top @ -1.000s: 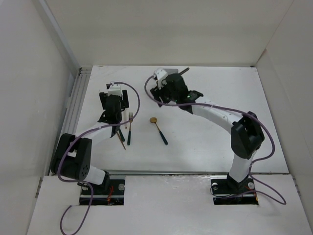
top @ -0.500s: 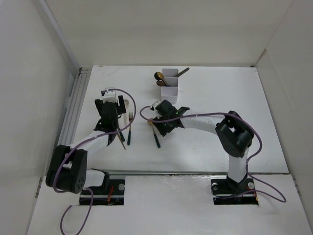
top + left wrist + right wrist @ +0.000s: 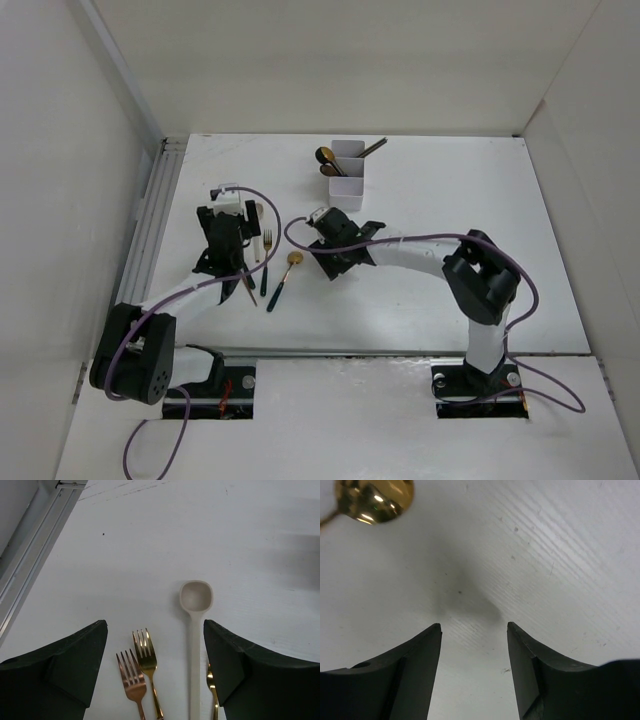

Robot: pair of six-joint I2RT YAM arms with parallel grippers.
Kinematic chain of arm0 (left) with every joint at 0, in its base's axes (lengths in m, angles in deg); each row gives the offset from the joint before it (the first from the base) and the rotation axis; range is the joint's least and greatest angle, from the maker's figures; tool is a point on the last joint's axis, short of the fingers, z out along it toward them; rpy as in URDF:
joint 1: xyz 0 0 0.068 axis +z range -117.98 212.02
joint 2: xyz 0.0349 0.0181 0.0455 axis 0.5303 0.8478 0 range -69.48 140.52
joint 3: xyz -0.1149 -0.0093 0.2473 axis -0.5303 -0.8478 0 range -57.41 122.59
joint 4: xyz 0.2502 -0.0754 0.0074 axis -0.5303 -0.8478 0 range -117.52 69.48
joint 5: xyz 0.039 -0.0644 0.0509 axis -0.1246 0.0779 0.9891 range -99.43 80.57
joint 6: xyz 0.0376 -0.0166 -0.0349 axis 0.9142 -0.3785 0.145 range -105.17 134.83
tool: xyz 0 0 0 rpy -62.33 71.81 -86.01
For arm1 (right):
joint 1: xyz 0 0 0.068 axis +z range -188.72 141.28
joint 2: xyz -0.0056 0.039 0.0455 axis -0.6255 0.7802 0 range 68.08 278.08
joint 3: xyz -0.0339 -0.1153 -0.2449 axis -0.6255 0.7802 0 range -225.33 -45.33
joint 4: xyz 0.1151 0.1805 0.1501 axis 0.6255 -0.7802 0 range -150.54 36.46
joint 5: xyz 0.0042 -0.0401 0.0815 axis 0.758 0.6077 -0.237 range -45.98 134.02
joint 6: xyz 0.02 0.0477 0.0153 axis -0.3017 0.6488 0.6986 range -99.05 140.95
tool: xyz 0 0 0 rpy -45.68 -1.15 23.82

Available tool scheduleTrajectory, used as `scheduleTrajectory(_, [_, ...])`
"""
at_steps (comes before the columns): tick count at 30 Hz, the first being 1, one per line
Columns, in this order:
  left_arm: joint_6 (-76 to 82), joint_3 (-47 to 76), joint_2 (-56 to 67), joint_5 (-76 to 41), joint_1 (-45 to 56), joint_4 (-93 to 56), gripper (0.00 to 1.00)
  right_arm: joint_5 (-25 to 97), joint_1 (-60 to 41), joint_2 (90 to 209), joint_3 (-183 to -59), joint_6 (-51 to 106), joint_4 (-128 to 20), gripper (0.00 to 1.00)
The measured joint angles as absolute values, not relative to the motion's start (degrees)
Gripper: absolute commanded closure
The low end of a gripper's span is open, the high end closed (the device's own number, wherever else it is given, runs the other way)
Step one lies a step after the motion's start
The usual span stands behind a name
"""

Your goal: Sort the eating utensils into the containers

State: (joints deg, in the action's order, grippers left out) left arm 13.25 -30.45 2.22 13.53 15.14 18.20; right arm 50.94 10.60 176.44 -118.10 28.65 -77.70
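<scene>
The white divided container (image 3: 348, 180) stands at the back middle with dark-handled spoons (image 3: 326, 157) and a chopstick sticking out. My left gripper (image 3: 230, 243) is open above the table; between its fingers (image 3: 155, 630) lie a gold fork (image 3: 145, 656), a copper fork (image 3: 131, 679) and a pale wooden spoon (image 3: 195, 599). My right gripper (image 3: 334, 250) is open and empty over bare table (image 3: 474, 626). A gold-headed spoon (image 3: 283, 279) with a dark handle lies to its left; its bowl (image 3: 374, 497) shows in the right wrist view.
A gold fork with a dark handle (image 3: 266, 264) and the handles of the other two forks lie right of the left arm. An aluminium rail (image 3: 158, 200) runs along the table's left edge. White walls enclose the table.
My right arm came from the container down to the table's middle. The gold-headed spoon slid left and turned, its handle now pointing lower left. My left gripper shifted slightly.
</scene>
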Motion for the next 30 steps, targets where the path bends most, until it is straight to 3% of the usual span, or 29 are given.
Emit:
scheduleTrajectory(2, [14.08, -30.45, 2.22, 12.88, 15.16, 18.15, 0.26, 51.16, 10.89, 176.44, -120.42, 28.72, -78.88, 0.36])
scheduleTrajectory(5, [22.23, -30.04, 1.52, 2.12, 15.27, 14.55, 0.19, 53.02, 11.28, 176.31, -123.65, 29.83, -78.45, 0.35])
scheduleTrajectory(9, [40.09, -24.25, 1.19, -16.74, 13.98, -4.56, 0.16, 55.31, 10.67, 173.01, -122.41, 32.13, -78.16, 0.35])
scheduleTrajectory(13, [49.66, -18.15, 2.74, -26.55, 12.65, -21.63, 0.18, 54.87, 5.55, 164.57, -115.79, 34.81, -76.17, 0.35])
scheduleTrajectory(15, [51.74, -15.68, 4.75, -29.11, 11.58, -27.79, 0.18, 54.5, 1.71, 159.59, -112.4, 35.86, -75.12, 0.35])
scheduleTrajectory(21, [56.0, -5.86, 14.77, -31.76, 6.9, -42.98, 0.33, 54.07, -3.08, 153.23, -110.74, 35.69, -73.53, 0.35])
scheduleTrajectory(30, [53.18, -1.91, 22.07, -31.25, 1.61, -54.59, 0.32, 50.35, -2.91, 154.73, -110.65, 33.13, -73.48, 0.35])
